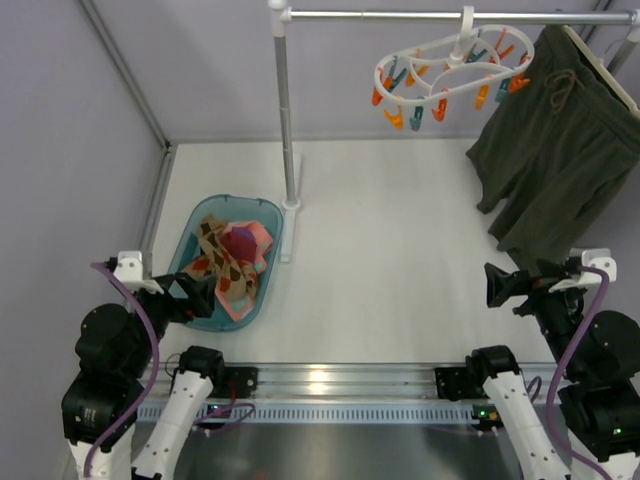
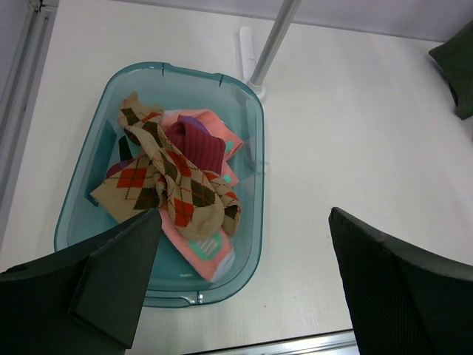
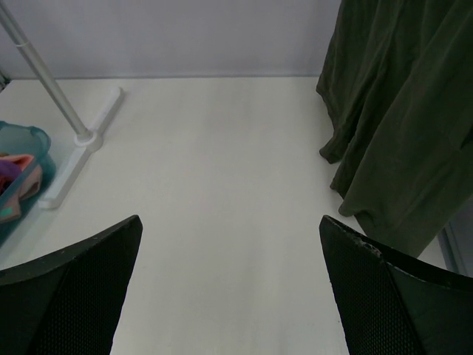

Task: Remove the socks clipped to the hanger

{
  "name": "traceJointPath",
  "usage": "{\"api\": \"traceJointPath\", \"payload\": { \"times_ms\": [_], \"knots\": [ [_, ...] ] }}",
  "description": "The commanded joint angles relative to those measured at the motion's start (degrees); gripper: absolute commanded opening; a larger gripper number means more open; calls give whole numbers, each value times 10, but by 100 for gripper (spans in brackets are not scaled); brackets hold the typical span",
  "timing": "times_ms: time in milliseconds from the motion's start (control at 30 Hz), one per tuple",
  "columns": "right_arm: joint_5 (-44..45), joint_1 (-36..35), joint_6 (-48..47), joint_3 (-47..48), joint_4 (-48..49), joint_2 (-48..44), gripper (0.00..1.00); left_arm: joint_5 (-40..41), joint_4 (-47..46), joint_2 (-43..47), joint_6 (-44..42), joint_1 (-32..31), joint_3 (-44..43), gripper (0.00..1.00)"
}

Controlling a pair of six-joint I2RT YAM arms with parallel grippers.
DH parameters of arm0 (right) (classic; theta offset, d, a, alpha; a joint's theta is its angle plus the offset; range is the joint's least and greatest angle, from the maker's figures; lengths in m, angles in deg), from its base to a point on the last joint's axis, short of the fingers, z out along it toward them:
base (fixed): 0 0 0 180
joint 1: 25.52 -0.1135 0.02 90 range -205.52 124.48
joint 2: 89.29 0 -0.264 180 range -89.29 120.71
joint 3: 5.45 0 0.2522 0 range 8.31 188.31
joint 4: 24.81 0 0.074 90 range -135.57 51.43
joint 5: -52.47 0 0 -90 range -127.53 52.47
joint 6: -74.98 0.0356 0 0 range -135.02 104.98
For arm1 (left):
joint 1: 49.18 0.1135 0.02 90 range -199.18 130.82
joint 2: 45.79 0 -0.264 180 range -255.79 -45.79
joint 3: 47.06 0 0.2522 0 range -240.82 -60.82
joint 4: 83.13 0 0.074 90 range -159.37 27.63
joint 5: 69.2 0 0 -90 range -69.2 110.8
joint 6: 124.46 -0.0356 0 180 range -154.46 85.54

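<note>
- The left arm (image 1: pixel 112 345) sits near left, its jaws wide and empty above the near rim of the teal basin (image 2: pixel 185 72).
- The right arm (image 1: pixel 592 350) sits near right, its jaws wide and empty over bare table (image 3: pixel 222 185).
- The socks (image 2: pixel 170 185) lie heaped in the basin, argyle on top.
- Far right, the hanger (image 1: pixel 452 62) hangs from the rail (image 1: pixel 400 15). Its clips look bare, so the job is still to do: check each clip, and keep off the olive garment (image 1: pixel 560 150).
</note>
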Motion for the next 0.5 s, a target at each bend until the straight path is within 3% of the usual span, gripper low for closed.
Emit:
{"api": "traceJointPath", "payload": {
  "times_ms": [0, 467],
  "knots": [
    [9, -7, -8, 4, -20, 2, 99, 16, 8, 6, -5, -2, -10, 99],
    [36, -13, -12, -1, -10, 18, 100, 56, 4, 22, -4, -2, -16, 99]
  ]
}}
